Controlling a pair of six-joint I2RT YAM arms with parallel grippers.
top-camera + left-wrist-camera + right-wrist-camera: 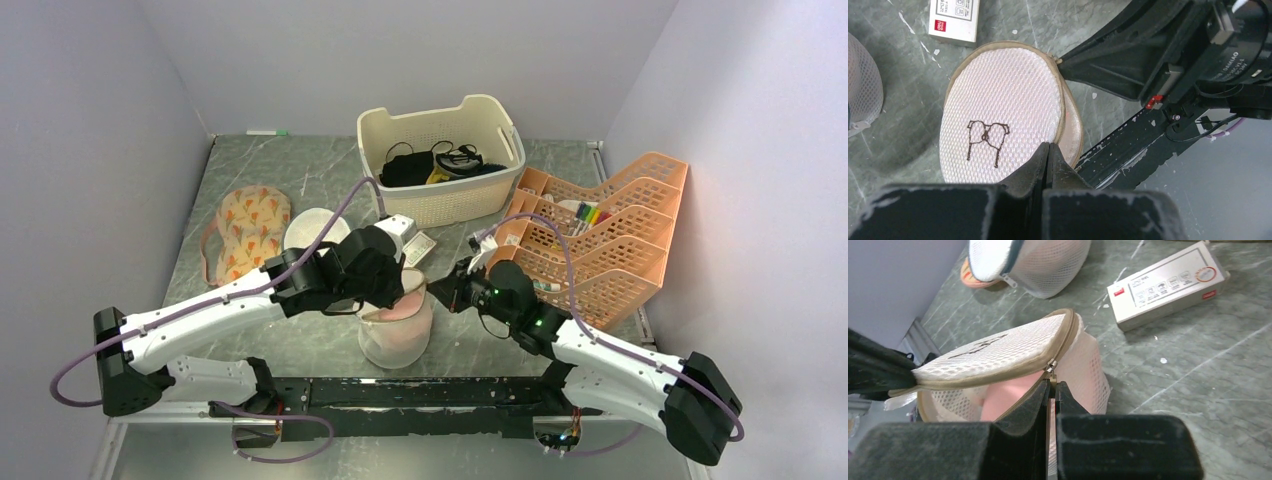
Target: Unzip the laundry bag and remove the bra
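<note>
The laundry bag (396, 330) stands on the bench (300, 180) between my two arms, its lid (998, 100) part unzipped and tipped up. My left pincer (1048, 150) is pressed together on the lid's near rim. My right pincer (1052, 387) is closed, seemingly on the zip pull (1050, 367). The mesh looks light and floppy, so I'd hold the stiffer piped rim. The pink bra (1000, 407) inside looks squashy; I'd take a cup edge.

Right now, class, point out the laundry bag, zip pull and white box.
laundry bag (998, 95): left wrist view, mesh lid.
zip pull (1051, 366): right wrist view, metal tab.
white box (1168, 284): right wrist view, printed top.
</note>
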